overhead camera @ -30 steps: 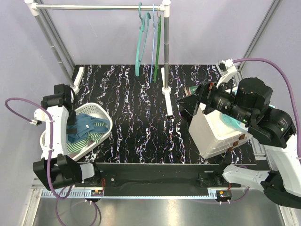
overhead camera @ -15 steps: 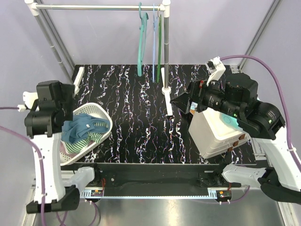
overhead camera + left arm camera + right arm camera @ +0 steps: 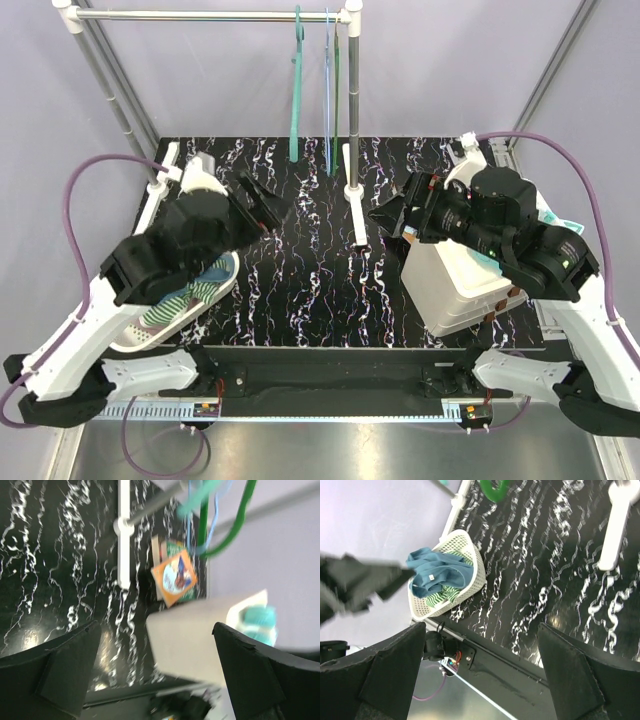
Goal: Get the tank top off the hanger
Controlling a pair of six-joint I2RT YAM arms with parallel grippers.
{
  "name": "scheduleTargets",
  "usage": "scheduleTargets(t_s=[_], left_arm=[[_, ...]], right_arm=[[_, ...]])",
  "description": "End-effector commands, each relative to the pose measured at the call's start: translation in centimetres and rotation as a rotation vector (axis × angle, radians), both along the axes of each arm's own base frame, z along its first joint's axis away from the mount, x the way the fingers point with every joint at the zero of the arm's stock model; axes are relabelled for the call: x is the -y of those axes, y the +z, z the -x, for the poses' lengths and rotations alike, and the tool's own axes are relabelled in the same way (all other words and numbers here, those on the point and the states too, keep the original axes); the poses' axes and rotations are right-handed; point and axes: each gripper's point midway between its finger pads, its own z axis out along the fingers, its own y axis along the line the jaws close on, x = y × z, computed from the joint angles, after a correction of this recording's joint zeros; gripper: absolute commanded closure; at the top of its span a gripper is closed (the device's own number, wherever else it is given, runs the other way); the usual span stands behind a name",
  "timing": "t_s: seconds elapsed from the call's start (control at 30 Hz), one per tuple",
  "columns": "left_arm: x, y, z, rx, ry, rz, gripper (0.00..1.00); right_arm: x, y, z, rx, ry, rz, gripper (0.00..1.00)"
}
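A robotics lab cell: metal frame point(image 3: 550, 62), purple cables point(image 3: 520, 134), grey walls point(image 3: 450, 60), black table point(image 3: 300, 280).

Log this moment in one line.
left jaws open, empty | right jaws open, empty | hangers bare on rail | clothes in basket

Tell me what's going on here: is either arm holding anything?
Neither arm holds anything. The left pincer and right pincer are both open and empty, raised over the black marbled table. The hangers on the rail are bare. A blue garment, presumably the tank top, lies crumpled in the white basket on top of a green-striped garment. The removal looks done.
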Motion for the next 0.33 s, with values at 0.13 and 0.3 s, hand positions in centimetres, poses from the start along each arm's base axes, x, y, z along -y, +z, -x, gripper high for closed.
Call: scheduleTargets(t_s=[0.13, 0.3], left_arm=[[1.6, -4.4, 4.6, 0.032, -0.185, -0.057, 0.01], [3.6, -4.0, 7.0, 0.112, -0.388, 0.009, 0.01]], right_arm=[[0.0, -3.3, -0.3, -0.181, -0.117, -0.063, 0.00], [-3.5, -2.6, 1.2, -0.152, 0.115, -0.109, 0.00]])
